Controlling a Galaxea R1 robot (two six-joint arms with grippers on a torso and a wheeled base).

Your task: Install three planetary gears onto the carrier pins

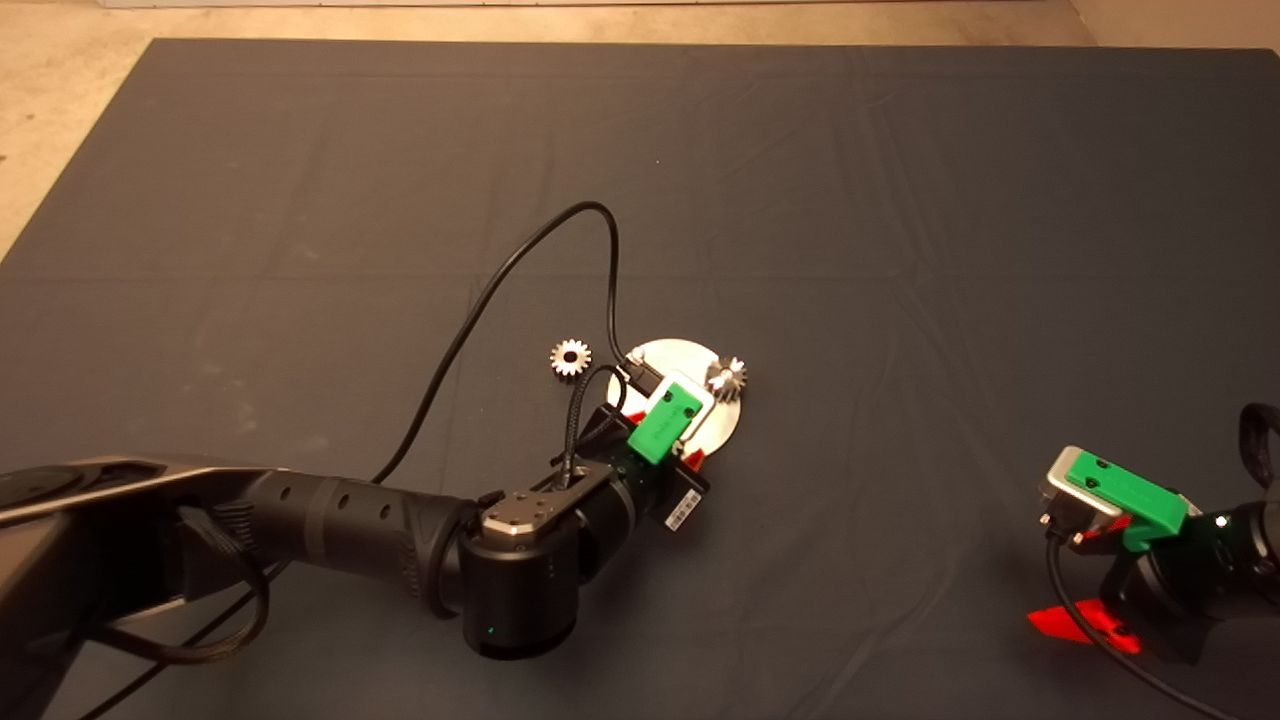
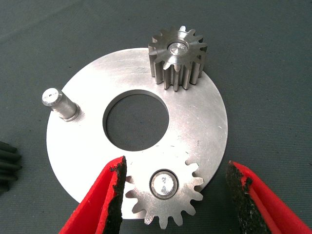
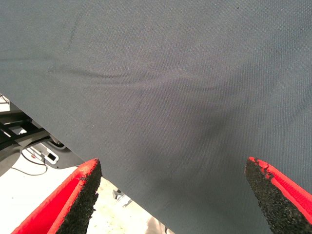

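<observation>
Left wrist view shows the disc lying flat on the mat, with two gears already seated on pins. One gear sits between the spread fingers of the left gripper, its pin top showing through the bore; one pad looks to be touching or just beside its teeth, the other pad stands apart, so nothing is pinched. A second gear stands on the pin across the centre hole, at the disc's rim. The third pin is bare and stands upright.

Head view puts the disc near the middle of the mat, with the left gripper over its near edge. The last gear lies flat on the mat just beside the disc, on its left-edge side, bore upward. By my judgement two of three steps are done (a release seems to be in hand), and what is left is to fetch that gear and drop it on the bare pin.

All three gears have their axes vertical, teeth pointing outward all round; they have no long axis to speak of.

The right gripper waits near the mat's near right corner, fingers spread and empty.
</observation>
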